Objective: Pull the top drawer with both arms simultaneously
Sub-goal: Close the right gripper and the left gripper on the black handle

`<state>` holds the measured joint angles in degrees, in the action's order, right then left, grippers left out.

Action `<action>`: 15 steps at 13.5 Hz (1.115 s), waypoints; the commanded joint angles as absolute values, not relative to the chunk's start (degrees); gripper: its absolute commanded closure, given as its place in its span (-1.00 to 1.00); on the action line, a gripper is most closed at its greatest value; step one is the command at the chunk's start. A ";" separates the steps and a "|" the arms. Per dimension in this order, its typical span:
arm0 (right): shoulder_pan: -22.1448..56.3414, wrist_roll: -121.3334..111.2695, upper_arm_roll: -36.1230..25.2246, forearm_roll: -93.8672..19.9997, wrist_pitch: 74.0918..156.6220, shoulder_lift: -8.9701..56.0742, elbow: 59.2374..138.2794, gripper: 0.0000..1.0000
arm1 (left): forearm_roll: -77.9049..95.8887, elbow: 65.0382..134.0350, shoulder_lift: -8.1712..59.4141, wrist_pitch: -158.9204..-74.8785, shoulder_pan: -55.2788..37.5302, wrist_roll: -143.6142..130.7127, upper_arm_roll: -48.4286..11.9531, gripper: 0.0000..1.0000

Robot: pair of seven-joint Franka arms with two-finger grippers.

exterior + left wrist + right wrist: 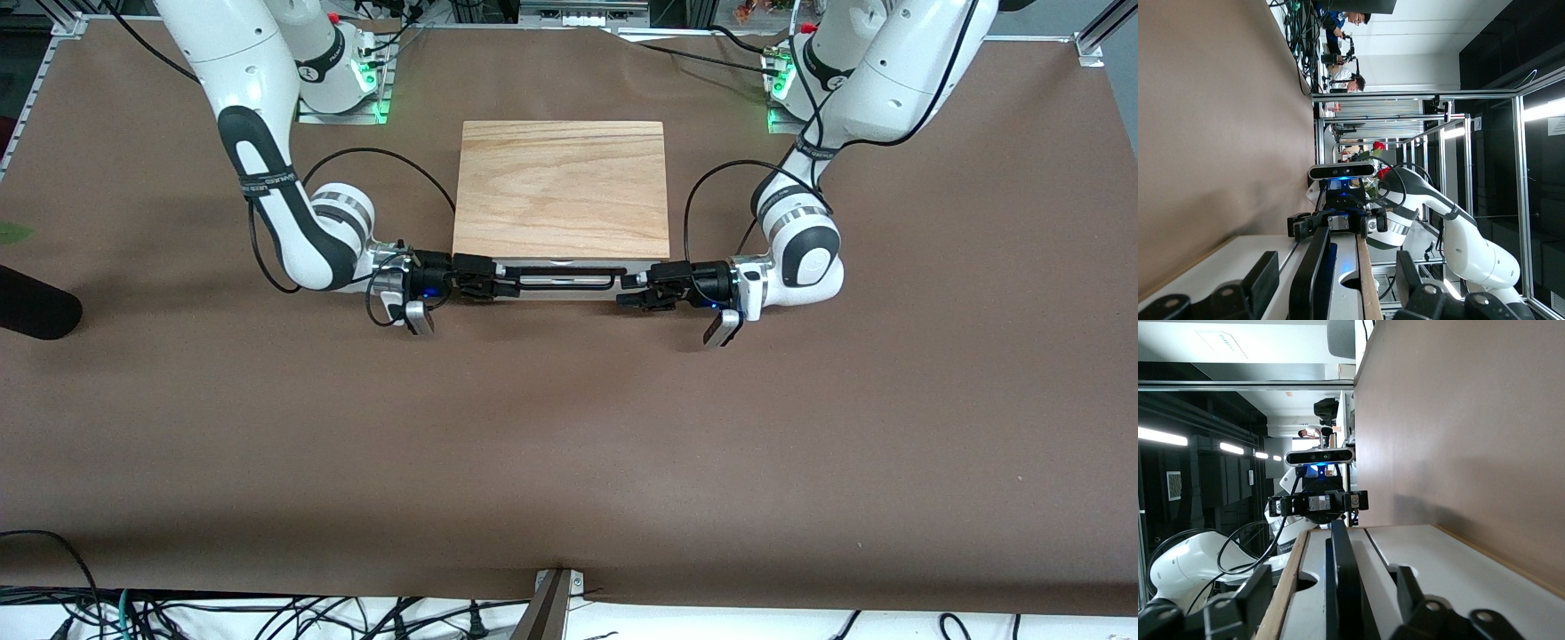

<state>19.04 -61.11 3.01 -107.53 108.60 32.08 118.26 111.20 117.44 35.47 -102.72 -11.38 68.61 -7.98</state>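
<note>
facing the front camera, top drawer (560,283) handle (558,271) spans arm-to-arm.

I see the top drawer (560,281), white-fronted under the cabinet's wood-grain slab, showing only a thin strip of its front toward the front camera, its long black wire handle (562,270) running level along it. My two white arms reach in from either end: the right tool (500,287) straddles one end of the bar, the left tool (628,292) the other, fingers spread.
</note>
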 commanded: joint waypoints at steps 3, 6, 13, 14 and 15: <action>19.78 -62.05 2.99 -108.90 108.28 33.49 117.69 0.20 | 111.80 116.72 36.91 -105.20 -12.74 69.52 -8.52 -0.53; 19.78 -62.14 2.90 -108.90 108.19 33.49 117.51 0.64 | 111.80 117.33 36.56 -105.29 -12.74 69.52 -9.23 -0.44; 19.69 -62.23 2.90 -108.72 108.02 33.49 116.72 1.00 | 111.53 119.44 36.04 -106.79 -12.74 70.57 -10.55 0.20; 19.69 -62.23 2.90 -108.72 108.02 33.49 116.63 1.00 | 111.53 119.88 35.86 -106.79 -12.66 70.58 -10.55 0.24; 19.69 -62.23 2.90 -108.72 108.02 33.49 116.54 1.00 | 111.53 120.32 35.51 -106.79 -12.66 70.58 -10.55 0.26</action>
